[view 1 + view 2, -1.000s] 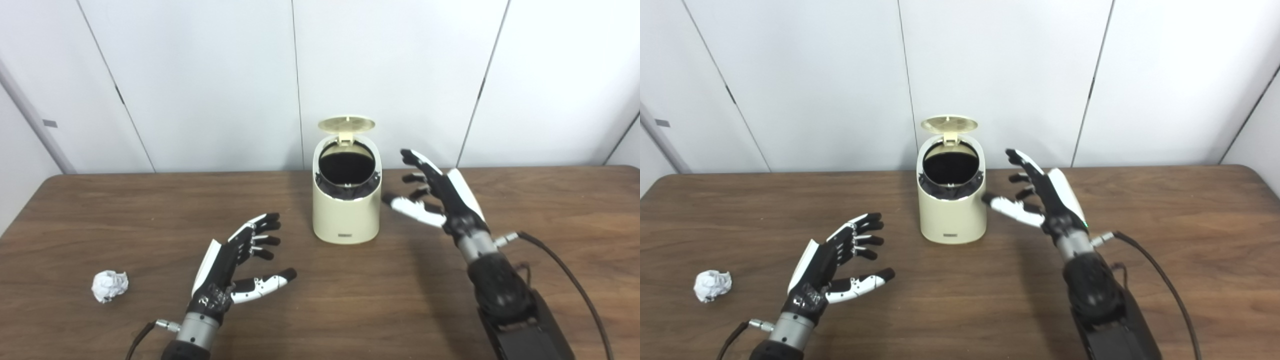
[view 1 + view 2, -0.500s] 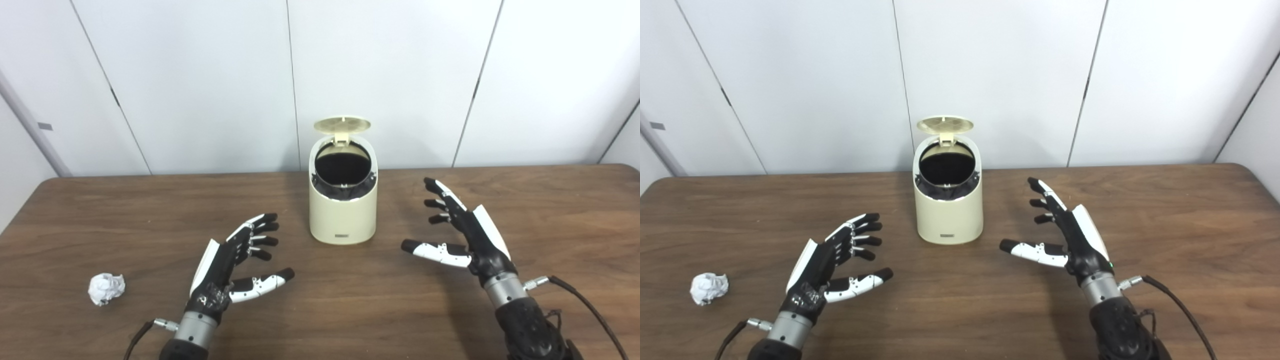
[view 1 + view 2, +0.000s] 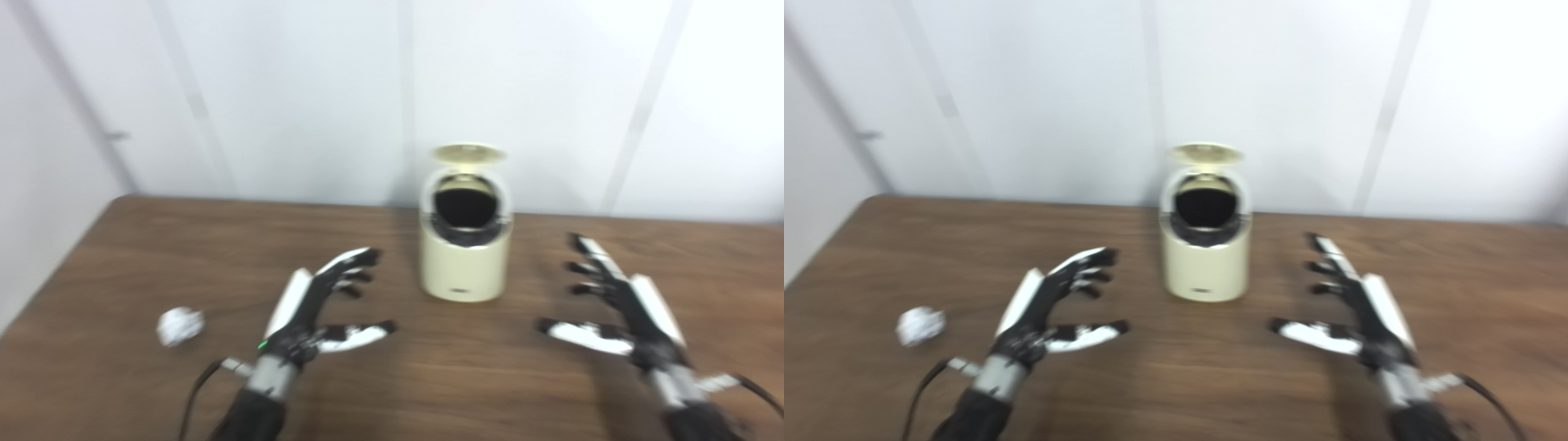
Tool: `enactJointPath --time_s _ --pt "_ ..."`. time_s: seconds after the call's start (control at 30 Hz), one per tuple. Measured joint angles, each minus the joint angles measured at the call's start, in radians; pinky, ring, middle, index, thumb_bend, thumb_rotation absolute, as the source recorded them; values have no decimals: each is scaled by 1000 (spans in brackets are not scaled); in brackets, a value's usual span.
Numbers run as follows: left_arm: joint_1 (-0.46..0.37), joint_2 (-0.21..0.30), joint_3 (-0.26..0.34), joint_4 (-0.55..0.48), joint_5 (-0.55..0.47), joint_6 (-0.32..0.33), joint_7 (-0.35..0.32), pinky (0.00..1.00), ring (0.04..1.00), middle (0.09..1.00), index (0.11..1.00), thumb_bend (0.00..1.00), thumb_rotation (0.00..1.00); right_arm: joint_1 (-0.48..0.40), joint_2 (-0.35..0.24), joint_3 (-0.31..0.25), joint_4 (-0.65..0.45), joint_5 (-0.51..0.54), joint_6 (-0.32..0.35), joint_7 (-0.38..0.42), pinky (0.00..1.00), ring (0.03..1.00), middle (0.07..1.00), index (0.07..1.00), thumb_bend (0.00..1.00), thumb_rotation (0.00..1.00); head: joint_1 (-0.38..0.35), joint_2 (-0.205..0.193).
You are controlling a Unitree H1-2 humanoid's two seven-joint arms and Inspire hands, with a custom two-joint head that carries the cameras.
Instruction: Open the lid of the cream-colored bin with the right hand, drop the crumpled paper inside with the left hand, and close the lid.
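Both head views blurred; detail soft throughout.

Table [image 3: 122, 257]: dark brown wood-grain top, fills the lower half of both views. Far edge runs roughly level across the frame; far-left corner rounded, visible in both views. Left edge runs diagonally toward the bottom-left corner.

Wall [image 3: 294, 92]: white, flat panels behind the table, fills the upper half. Panels divided by thin grey seams [image 3: 1387, 104], which lean outward from centre toward the sides. Small dark mark [image 3: 116, 135] on the far-left seam; too blurred to identify.

Light: even, diffuse, no hard shadows on wall. Table surface matte, faint sheen only.

Floor not in view.
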Motion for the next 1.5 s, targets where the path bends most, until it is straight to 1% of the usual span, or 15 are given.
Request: enactJointPath --time_s 0.17,0.23,0.3,0.43,0.5,0.63,0.7,0.73,0.83,0.93,1.03,1.2,1.33,1.43,1.5 --pt "21 -27 -3 -3 28 19 6 634 742 821 830 741 85 8 -4 -29 -20 33 41 13 714 878 977 984 773 282 90 -15" --pt "29 -38 -4 -10 38 23 10 632 740 819 830 741 85 10 -3 -25 -25 32 41 18 700 859 968 979 776 333 99 -17" --pt "36 -46 -4 -27 47 24 18 628 739 814 828 741 91 9 -3 -21 -26 20 39 19 647 844 943 962 814 408 108 -17" --pt "40 -33 -3 -83 114 64 16 624 736 802 821 746 103 7 -3 -19 -25 3 38 18 597 833 940 960 828 441 113 -17" --pt "40 -8 1 -136 165 94 -5 645 758 801 809 746 99 8 -3 -20 -26 1 38 18 577 837 947 963 821 429 117 -19" --pt "40 80 20 -253 320 165 -75 574 715 779 780 766 96 8 -3 -20 -26 1 38 19 527 836 955 966 816 430 117 -19" --pt "39 135 45 -300 378 192 -121 540 693 770 768 772 78 8 -3 -21 -26 3 38 19 571 837 951 963 807 411 117 -19" --pt "39 160 57 -318 394 204 -146 523 683 767 764 776 66 8 -3 -22 -26 4 37 19 587 835 948 962 804 405 117 -19" --pt "37 218 90 -352 420 234 -212 513 681 760 753 801 35 7 -3 -23 -26 5 37 19 526 825 947 963 821 434 120 -19" --pt "34 260 115 -357 453 263 -272 559 718 781 772 807 25 8 -3 -23 -26 8 37 19 502 819 950 962 813 426 127 -17" --pt "19 297 135 -357 480 279 -320 571 718 782 769 827 2 8 -3 -23 -27 8 37 20 494 815 938 960 826 448 130 -17" --pt "-11 327 174 -326 507 295 -333 557 714 778 774 844 0 7 -3 -21 -29 8 37 20 524 816 938 962 834 462 134 -15" --pt "-12 362 192 -288 513 302 -361 535 685 771 783 854 8 8 -3 -22 -32 10 36 20 593 829 943 964 818 450 136 -15" --pt "-13 395 200 -275 516 302 -376 562 714 789 799 838 15 7 -3 -22 -33 11 37 23 603 824 943 965 814 446 137 -15" --pt "-12 421 208 -255 519 303 -386 616 739 798 800 841 11 7 -3 -22 -34 11 37 25 567 821 942 966 809 441 139 -15"
